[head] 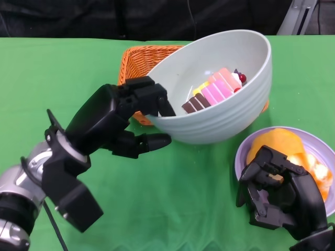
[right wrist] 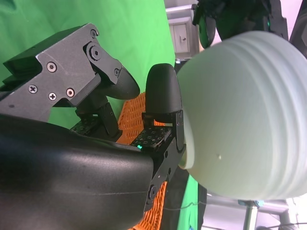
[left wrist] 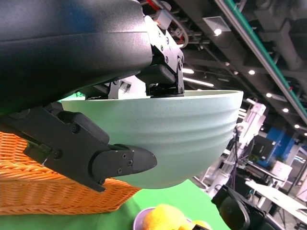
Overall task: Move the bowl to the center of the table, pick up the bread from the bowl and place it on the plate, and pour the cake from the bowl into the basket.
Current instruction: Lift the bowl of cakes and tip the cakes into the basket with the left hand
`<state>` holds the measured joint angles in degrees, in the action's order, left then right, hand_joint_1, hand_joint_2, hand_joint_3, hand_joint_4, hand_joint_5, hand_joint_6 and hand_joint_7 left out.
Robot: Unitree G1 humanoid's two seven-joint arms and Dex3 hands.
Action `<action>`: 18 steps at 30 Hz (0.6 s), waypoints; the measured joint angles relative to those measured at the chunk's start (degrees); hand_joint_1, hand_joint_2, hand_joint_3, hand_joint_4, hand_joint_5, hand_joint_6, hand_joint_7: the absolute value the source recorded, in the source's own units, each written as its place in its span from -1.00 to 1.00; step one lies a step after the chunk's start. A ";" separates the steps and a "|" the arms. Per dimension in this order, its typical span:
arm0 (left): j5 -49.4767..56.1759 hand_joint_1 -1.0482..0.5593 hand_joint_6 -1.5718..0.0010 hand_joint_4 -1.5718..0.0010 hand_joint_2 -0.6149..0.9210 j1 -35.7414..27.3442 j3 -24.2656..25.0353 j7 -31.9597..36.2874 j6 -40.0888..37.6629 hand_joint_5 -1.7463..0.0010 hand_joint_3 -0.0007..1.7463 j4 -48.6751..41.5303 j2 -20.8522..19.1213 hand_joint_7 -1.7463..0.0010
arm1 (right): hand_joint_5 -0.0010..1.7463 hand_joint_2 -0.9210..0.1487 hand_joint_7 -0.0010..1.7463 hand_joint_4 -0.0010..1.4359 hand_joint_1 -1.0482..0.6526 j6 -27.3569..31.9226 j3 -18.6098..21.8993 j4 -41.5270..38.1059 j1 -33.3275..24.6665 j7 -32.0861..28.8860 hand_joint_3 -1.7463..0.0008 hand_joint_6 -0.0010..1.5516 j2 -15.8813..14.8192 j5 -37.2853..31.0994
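Because the left hand (head: 123, 117) grips the bowl (head: 220, 89) only at its near rim, fingers hooked inside and the thumb under the wall, the pinch looks slim for a tilted load; a slip would drop the bowl onto the green table (head: 172, 198) or the plate (head: 314, 141).

Nearest, at five o'clock, the right hand (head: 277, 191) hovers by the plate with its fingers curled in and nothing in them, above the plate's near rim. The bread (head: 285, 144) already lies there.

At the centre the bowl hangs lifted and tipped, the cake (head: 214, 90) lying against its inner wall. The cake could slide out early and miss.

At eleven o'clock the basket (head: 138, 63) sits behind the bowl, partly hidden. Open table lies at nine o'clock; the far edge runs close behind the basket, so there is little room beyond it.
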<state>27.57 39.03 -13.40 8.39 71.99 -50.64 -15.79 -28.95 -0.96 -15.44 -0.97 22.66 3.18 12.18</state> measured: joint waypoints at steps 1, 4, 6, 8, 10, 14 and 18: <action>-0.88 0.19 0.25 0.24 0.63 0.17 0.00 -0.48 -0.34 -1.00 0.15 -0.10 0.15 -0.77 | 1.00 -0.32 0.69 0.01 0.16 0.00 -0.01 -0.12 0.01 0.03 -0.34 -0.15 0.00 -0.01; -2.36 0.20 0.22 0.21 0.64 1.50 0.01 -1.81 -0.77 -0.98 0.14 -1.22 0.90 -0.77 | 1.00 -0.35 0.69 0.01 0.15 -0.13 -0.01 -0.49 0.11 0.01 -0.30 -0.16 -0.02 -0.16; -3.34 0.20 0.21 0.20 0.64 2.26 0.03 -2.50 -0.96 -0.96 0.13 -2.04 1.56 -0.76 | 1.00 -0.35 0.70 0.00 0.14 -0.18 -0.01 -0.79 0.19 -0.02 -0.30 -0.16 -0.02 -0.34; -3.45 0.19 0.21 0.18 0.64 2.96 0.03 -3.06 -1.26 -0.92 0.16 -2.54 2.04 -0.75 | 1.00 -0.35 0.70 0.00 0.14 -0.19 -0.02 -1.03 0.20 -0.31 -0.29 -0.16 -0.02 -1.15; -3.46 0.18 0.21 0.17 0.62 3.47 0.03 -3.53 -1.77 -0.92 0.17 -3.02 2.48 -0.74 | 1.00 -0.35 0.71 0.00 0.14 -0.21 -0.07 -1.06 0.20 -0.62 -0.29 -0.16 -0.02 -1.65; -3.43 0.17 0.19 0.19 0.62 3.90 0.02 -3.53 -2.42 -0.96 0.18 -3.99 2.90 -0.71 | 1.00 -0.35 0.72 -0.02 0.14 -0.30 -0.12 -1.11 0.20 -0.80 -0.29 -0.17 -0.01 -2.04; -3.40 0.17 0.19 0.21 0.59 5.16 0.02 -3.53 -3.10 -0.98 0.21 -4.85 3.18 -0.71 | 1.00 -0.34 0.72 -0.02 0.13 -0.34 -0.22 -1.12 0.19 -1.03 -0.29 -0.18 0.00 -2.25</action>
<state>24.17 44.19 -13.38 4.85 68.89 -55.49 -12.61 -29.28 -1.18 -16.57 -0.78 21.63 3.17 9.93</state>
